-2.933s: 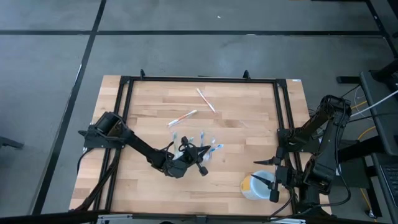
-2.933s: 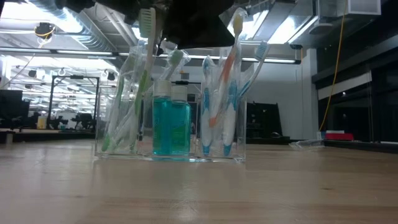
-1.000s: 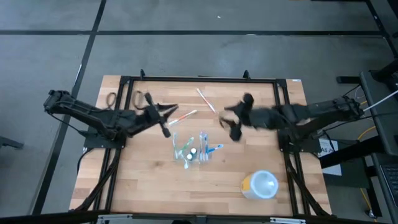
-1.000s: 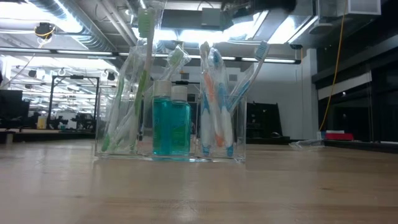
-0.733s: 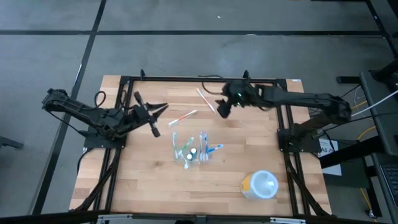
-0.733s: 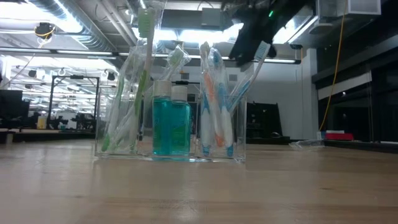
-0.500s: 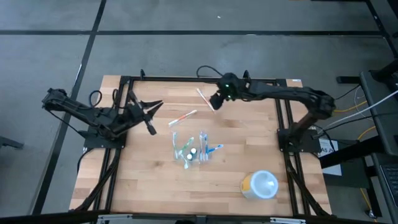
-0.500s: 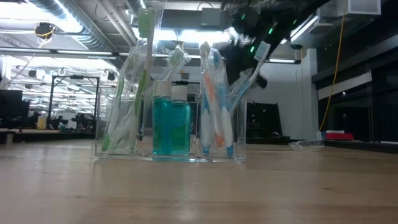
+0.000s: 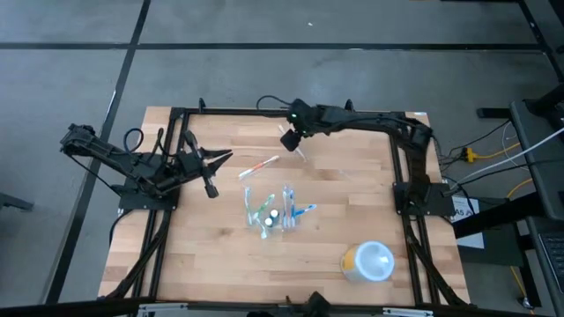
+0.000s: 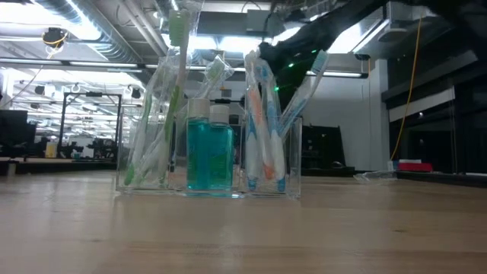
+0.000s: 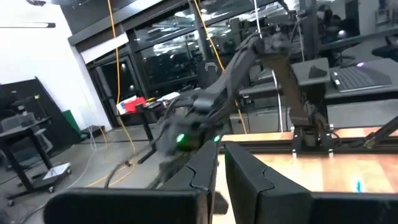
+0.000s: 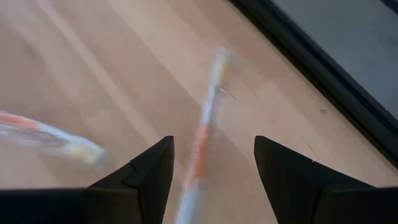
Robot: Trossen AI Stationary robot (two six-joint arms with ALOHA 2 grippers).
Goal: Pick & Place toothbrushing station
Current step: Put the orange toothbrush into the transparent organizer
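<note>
The toothbrushing station [image 9: 273, 211] is a clear plastic holder that stands on its base at the table's middle. It holds several toothbrushes and two blue-green bottles, and the low view shows it close up [image 10: 209, 152]. My right gripper [image 9: 285, 137] is open near the far edge. It is over a loose white and orange toothbrush [image 9: 295, 146], which lies flat on the table. In the right wrist view that toothbrush [image 12: 214, 74] shows between the spread fingers of my right gripper [image 12: 212, 142]. My left gripper [image 9: 226, 157] is shut and empty at the table's left, and the left wrist view shows it too [image 11: 221, 163].
A second loose toothbrush [image 9: 258, 166] lies flat left of the first and shows in the right wrist view [image 12: 50, 140]. A round white and yellow container [image 9: 367, 261] stands at the near right. A black frame [image 9: 282, 112] runs round the table's edges.
My right gripper has swung from right of the station toward the far edge and leftward, and is now over the loose toothbrush. My left gripper has drawn well back and up from over the station, toward the table's left edge. The station has stayed where it was.
</note>
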